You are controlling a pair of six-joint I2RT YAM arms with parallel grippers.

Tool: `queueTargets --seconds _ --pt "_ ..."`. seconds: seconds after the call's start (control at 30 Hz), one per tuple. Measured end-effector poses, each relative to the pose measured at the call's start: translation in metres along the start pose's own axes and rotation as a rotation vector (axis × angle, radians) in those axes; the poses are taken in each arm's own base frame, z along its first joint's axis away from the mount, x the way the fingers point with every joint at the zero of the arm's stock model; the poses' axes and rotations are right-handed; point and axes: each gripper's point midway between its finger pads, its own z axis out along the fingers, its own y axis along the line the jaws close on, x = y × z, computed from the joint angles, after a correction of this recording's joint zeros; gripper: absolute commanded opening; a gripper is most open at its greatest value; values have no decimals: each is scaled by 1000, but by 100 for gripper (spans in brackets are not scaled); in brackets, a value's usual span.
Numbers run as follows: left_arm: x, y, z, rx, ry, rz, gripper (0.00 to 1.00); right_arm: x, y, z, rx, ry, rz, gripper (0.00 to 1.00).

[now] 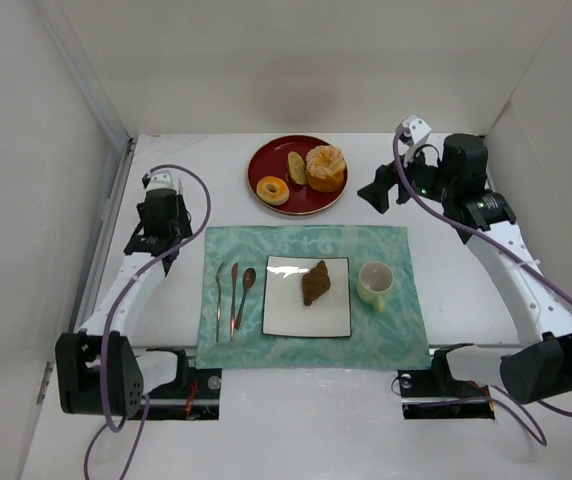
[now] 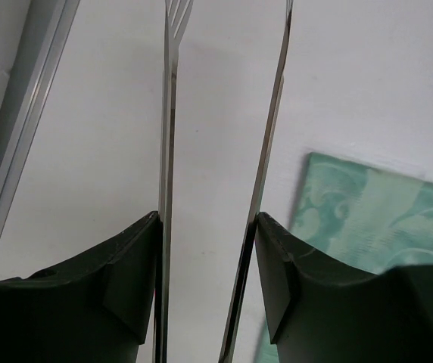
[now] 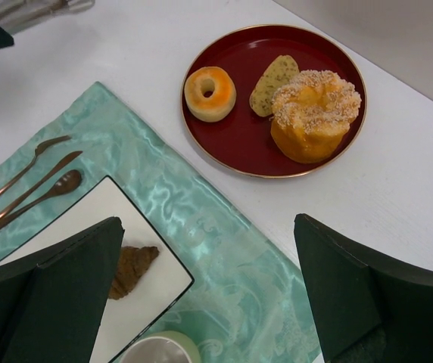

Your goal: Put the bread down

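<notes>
The bread (image 1: 316,283), a small dark brown croissant, lies on the white square plate (image 1: 286,320) in the middle of the teal placemat (image 1: 396,330). In the right wrist view the bread (image 3: 132,268) shows partly behind my left finger, on the plate (image 3: 88,219). My right gripper (image 1: 374,192) is open and empty, raised beside the red plate, well apart from the bread; its jaws (image 3: 209,295) stand wide. My left gripper (image 1: 154,250) holds a pair of metal tongs over bare table just left of the placemat (image 2: 368,212); in its wrist view (image 2: 207,219) the two long arms of the tongs show between the fingers.
A red plate (image 1: 266,160) at the back holds a ring doughnut (image 1: 273,190), a pale oval bread (image 1: 296,166) and a large sesame bun (image 1: 326,167). A pale green cup (image 1: 375,284) stands right of the white plate. Bronze cutlery (image 1: 234,295) lies left of it. White walls enclose the table.
</notes>
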Motion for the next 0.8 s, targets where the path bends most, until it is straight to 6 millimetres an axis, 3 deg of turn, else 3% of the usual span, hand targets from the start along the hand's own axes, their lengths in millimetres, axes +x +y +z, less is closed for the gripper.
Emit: queueTargets --seconds 0.13,0.27,0.47,0.8 --pt "29 18 26 -39 97 25 46 -3 1 -3 0 -9 -5 100" --pt "35 27 40 -54 123 24 46 -3 2 -3 -1 -9 -5 100" --pt "43 28 56 -40 149 31 50 -3 2 -3 -1 -9 -5 100" --pt "82 21 80 -7 287 68 56 -3 2 -3 -1 -9 -5 100"
